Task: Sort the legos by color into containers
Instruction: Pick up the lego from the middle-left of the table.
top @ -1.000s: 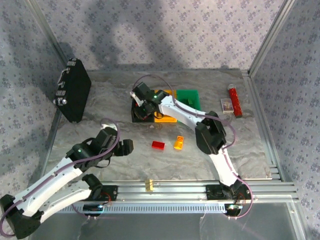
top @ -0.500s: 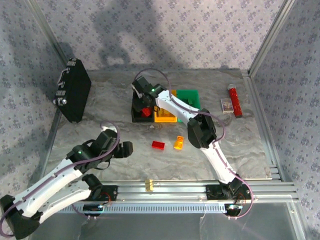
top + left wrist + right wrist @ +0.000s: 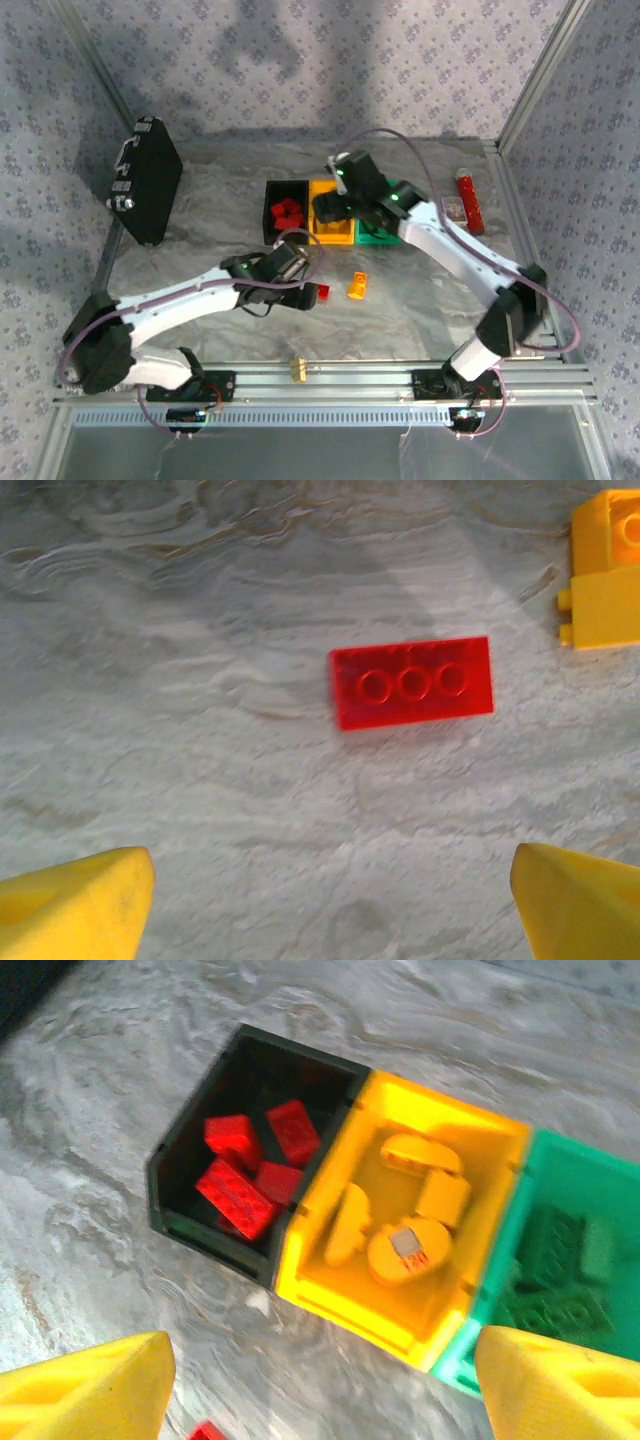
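Left claw: my left claw point(image 3: 330, 905) stands wide apart and holds nothing; its two yellow tips sit in the bottom corners of my left wrist view, with bare counter point(image 3: 180, 680) between them
Red brick: the red brick point(image 3: 412, 683) lies flat on the counter, hollow underside up, ahead of that claw and touching neither tip; the wrist view shows three hollow tubes in a row, while from above it is a red patch just at the claw's end
Orange brick: the orange brick point(image 3: 605, 575) lies near the red one but apart from it
Right claw: my right claw point(image 3: 320, 1390) is also apart and empty, hanging over the bins
Bins from above: my right arm covers part of the row
Bins from my right wrist: all three are open to view. The black bin point(image 3: 205, 1240) holds red bricks point(image 3: 238, 1195), the orange-yellow bin point(image 3: 350, 1310) holds orange pieces point(image 3: 410, 1245), and the green bin point(image 3: 590, 1170) holds green bricks point(image 3: 555, 1260)
Edges, seen from above: a black case point(image 3: 145, 185) far left — a red cylinder point(image 3: 468, 202) far right
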